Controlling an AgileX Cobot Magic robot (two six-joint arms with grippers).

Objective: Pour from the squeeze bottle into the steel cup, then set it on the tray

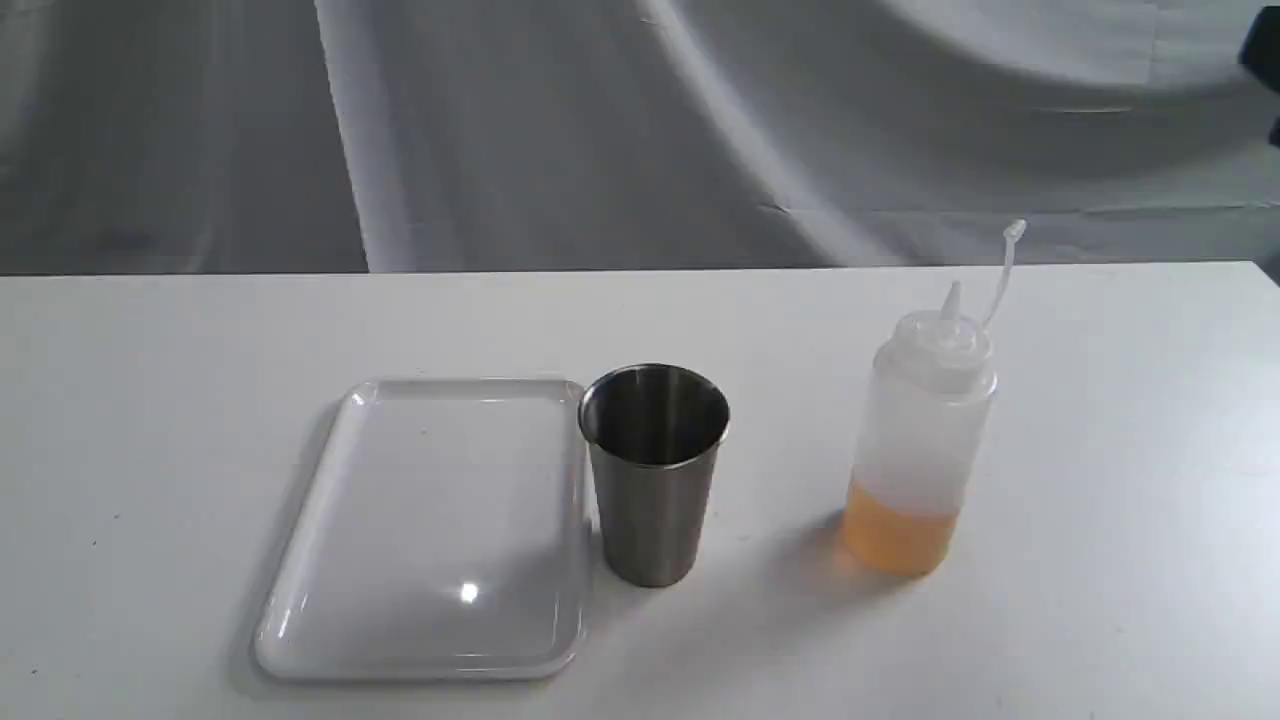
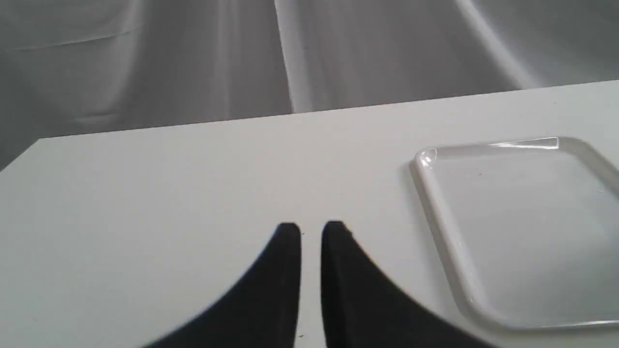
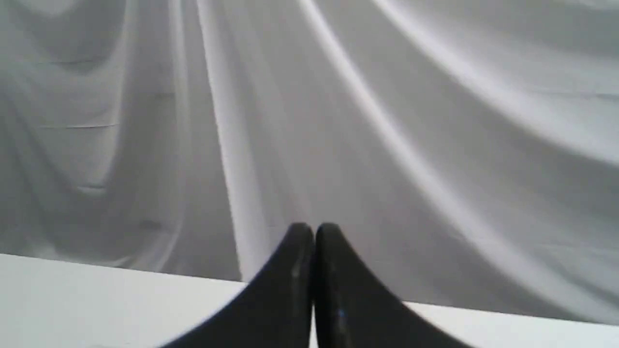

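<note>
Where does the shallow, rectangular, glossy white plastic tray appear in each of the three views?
Exterior view: the tray lies on the white table, left of centre, close beside the brushed steel cup.
Left wrist view: the tray lies on the table beside the left gripper, partly cut off by the frame.
Right wrist view: the tray is not in it.
Shared landmark: the table's far edge against the grey cloth behind it.

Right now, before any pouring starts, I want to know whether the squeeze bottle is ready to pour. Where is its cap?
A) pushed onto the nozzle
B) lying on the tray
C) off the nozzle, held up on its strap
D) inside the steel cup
C: on the squeeze bottle, the cap stands up on its thin strap, clear of the bare nozzle.
</note>
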